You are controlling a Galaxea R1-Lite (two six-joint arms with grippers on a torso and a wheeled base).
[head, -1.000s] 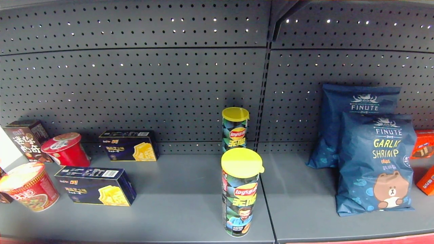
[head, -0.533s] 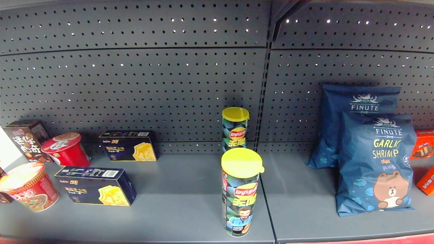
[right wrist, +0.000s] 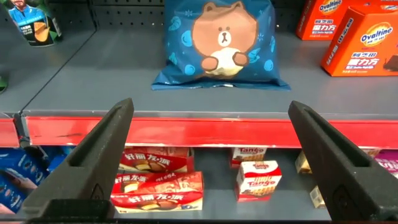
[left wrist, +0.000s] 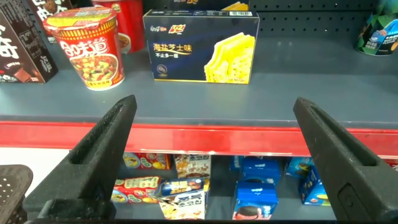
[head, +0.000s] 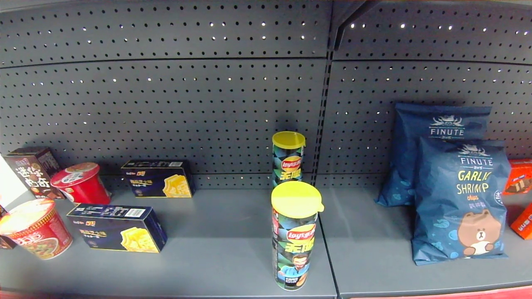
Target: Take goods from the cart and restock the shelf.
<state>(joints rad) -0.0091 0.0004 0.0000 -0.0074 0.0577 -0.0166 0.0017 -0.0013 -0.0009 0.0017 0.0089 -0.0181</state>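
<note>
Left gripper [left wrist: 214,106] and right gripper [right wrist: 209,106] spread wide, empty, just short of shelf [right wrist: 323,93]; bag [right wrist: 217,43] straight ahead of right: light, soft, crushable, probably best pinched at top seam; can [head: 294,236] ahead between both: stiff, slick, mid-body.

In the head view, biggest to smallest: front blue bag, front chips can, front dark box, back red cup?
1. The front blue bag.
2. The front chips can and the front dark box look about alike; no ranking.
3. The back red cup, though it sits farther away.
</note>
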